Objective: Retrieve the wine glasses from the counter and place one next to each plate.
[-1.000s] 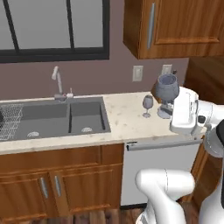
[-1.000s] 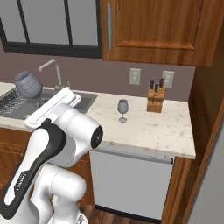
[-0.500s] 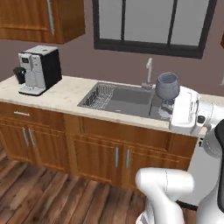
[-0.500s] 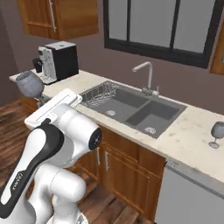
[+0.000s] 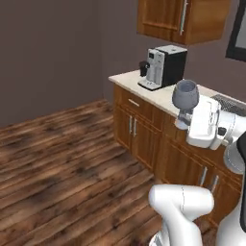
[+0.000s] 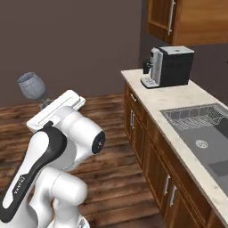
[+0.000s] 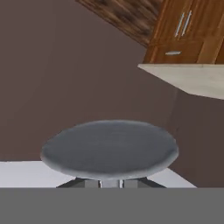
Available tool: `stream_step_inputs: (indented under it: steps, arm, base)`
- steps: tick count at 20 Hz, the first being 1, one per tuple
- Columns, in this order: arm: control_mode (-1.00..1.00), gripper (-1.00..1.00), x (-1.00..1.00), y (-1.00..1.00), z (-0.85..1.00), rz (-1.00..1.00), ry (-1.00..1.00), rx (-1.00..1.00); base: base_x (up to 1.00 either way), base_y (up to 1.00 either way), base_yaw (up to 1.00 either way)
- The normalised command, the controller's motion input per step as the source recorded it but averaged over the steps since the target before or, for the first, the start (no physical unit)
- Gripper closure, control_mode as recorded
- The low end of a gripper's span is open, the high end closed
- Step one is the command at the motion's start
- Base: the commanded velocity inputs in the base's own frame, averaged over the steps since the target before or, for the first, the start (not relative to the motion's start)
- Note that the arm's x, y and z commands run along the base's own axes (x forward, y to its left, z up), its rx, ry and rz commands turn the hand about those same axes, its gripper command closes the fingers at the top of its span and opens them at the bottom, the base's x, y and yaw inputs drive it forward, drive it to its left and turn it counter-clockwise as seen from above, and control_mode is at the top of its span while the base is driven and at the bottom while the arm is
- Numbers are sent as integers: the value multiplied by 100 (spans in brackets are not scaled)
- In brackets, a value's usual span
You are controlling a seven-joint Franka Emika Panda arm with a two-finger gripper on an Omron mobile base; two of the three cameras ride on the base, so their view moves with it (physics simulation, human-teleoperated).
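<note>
**Ana:** While the base is facing the end of the counter (image 6: 187, 100), where is the wine glass (image 5: 185, 95) sitting right now?

**Ben:** It is riding upright above the gripper (image 5: 183, 120), bowl on top, well off the counter and out over the wood floor (image 5: 62, 158). From the right base camera the same glass is showing beside the arm, high at the left. The hand camera is looking at its flat round foot.

**Ana:** Are the fingers actually gripping it?

**Ben:** They are pinching the thin stem low down, nearly closed on it, with the foot sitting just at the hand.

**Ana:** How is it likely to be handling?

**Ben:** I am judging it as light, stiff and brittle, with a smooth surface that could be slipping if the pinch is loosening. The stem is the sensible place to be holding: narrow enough for a small gripper, and the bowl is too wide. Being top-heavy on that slender stem, it could be tipping during quick swings.

**Ana:** Anything nearby to be watching?

**Ben:** The coffee machine (image 6: 171, 67) is standing on the counter near the wall, and the sink (image 6: 209, 133) with its rack is lying further along. No plates are appearing.
</note>
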Motion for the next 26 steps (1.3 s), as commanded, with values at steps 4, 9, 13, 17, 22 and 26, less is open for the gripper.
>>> stream_step_inputs:
  steps: [4, 9, 13, 17, 22, 26]
  arm:
    - [100, 100, 0, 0, 0, 0, 0, 0]
    - [100, 100, 0, 0, 0, 0, 0, 0]
    - [100, 100, 0, 0, 0, 0, 0, 0]
    - [100, 100, 0, 0, 0, 0, 0, 0]
    - [100, 100, 0, 0, 0, 0, 0, 0]
    - [100, 100, 0, 0, 0, 0, 0, 0]
  base:
    - [0, 0, 100]
    - [0, 0, 100]
    - [0, 0, 100]
    - [0, 0, 100]
    - [19, -95, 55]
    - [68, -100, 26]
